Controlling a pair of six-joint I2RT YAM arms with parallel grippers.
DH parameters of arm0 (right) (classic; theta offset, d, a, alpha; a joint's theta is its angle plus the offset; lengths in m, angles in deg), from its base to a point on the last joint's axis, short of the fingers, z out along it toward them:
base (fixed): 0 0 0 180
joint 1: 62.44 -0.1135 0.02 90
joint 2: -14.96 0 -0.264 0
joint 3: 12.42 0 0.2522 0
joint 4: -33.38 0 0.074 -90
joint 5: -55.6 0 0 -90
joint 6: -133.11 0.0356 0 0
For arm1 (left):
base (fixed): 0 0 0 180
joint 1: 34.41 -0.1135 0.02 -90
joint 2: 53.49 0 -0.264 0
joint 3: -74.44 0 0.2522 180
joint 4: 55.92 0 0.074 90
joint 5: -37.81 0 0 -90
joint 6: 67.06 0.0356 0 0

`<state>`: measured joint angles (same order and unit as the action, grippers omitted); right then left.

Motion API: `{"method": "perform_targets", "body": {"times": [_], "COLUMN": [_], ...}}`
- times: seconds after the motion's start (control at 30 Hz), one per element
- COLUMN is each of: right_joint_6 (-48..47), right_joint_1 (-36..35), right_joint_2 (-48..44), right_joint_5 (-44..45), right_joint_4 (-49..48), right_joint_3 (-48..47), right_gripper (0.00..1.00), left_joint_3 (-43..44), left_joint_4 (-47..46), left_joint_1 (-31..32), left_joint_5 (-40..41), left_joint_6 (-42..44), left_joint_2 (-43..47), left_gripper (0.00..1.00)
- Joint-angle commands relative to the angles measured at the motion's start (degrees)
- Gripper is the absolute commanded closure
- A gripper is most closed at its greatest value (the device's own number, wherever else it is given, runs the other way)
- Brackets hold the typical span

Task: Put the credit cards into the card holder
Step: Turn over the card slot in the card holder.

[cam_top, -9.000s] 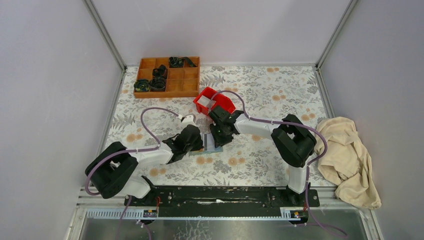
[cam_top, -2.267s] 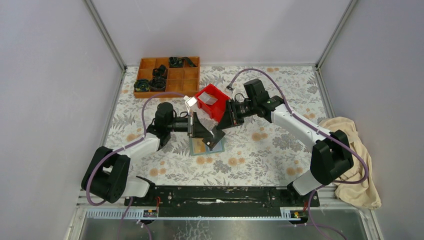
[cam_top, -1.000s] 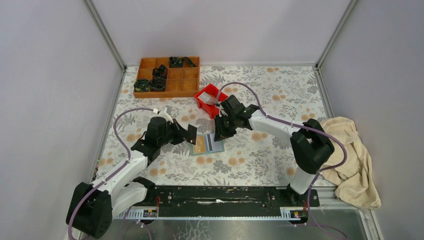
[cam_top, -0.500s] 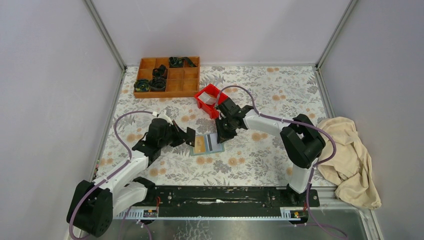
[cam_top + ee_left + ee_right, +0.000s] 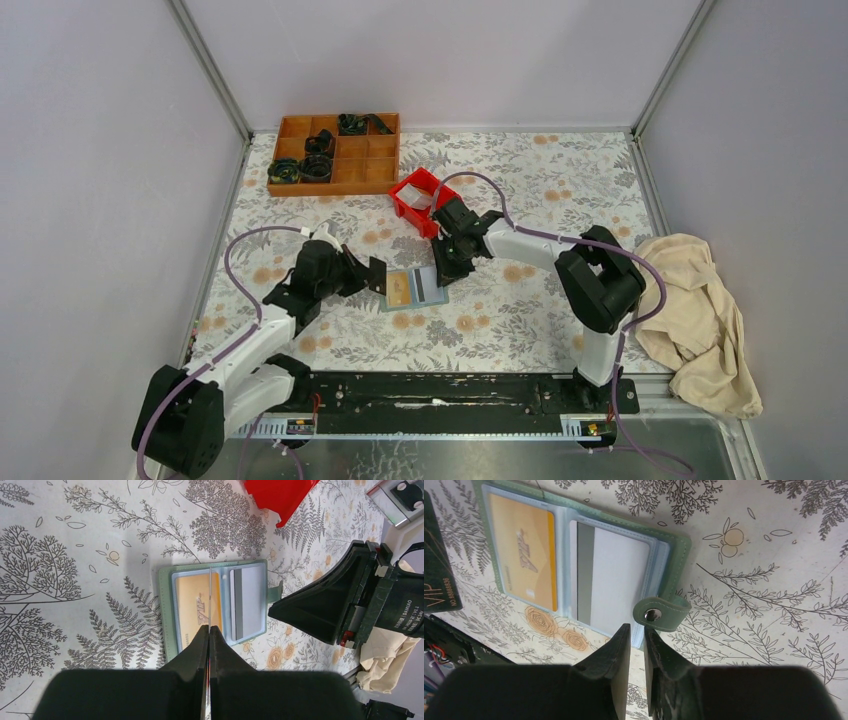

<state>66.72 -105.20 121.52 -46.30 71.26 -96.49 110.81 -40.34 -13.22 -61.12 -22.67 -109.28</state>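
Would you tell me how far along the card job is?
Done: the yellow card and the whitish card sit in pockets of the open card holder. In hand: the left tool pinches the dark card edge-on close to the holder. Left: slotting that last card in.

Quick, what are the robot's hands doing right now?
Left hand: closed on the dark card.
Right hand: slightly open, holding nothing.
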Motion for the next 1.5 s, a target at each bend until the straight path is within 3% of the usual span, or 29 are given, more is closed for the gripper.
{"method": "perform_targets", "body": {"times": [0.0, 0.97, 1.47], "right_joint_6": [-0.5, 0.7, 4.1], "right_joint_1": [-0.5, -0.5, -0.1], "right_joint_2": [1.0, 4.1, 5.6], "right_joint_5": [0.5, -3.6, -9.9], "right_joint_4": [-0.2, -2.9, -7.6], "right_joint_3": [-1.5, -0.9, 0.5], "right_gripper": [0.77, 0.74, 0.73], "left_joint_3": [-1.1, -4.5, -4.0], "left_joint_4": [0.1, -0.3, -0.3], "left_joint_1": [-0.4, 2.6, 4.4], "left_joint_5": [0.8, 4.2, 5.4], "left_joint_6": [-1.0, -2.6, -2.2], "left_joint_2": [0.6, -1.1, -3.3], "left_gripper": [1.00, 1.00, 1.00]}}
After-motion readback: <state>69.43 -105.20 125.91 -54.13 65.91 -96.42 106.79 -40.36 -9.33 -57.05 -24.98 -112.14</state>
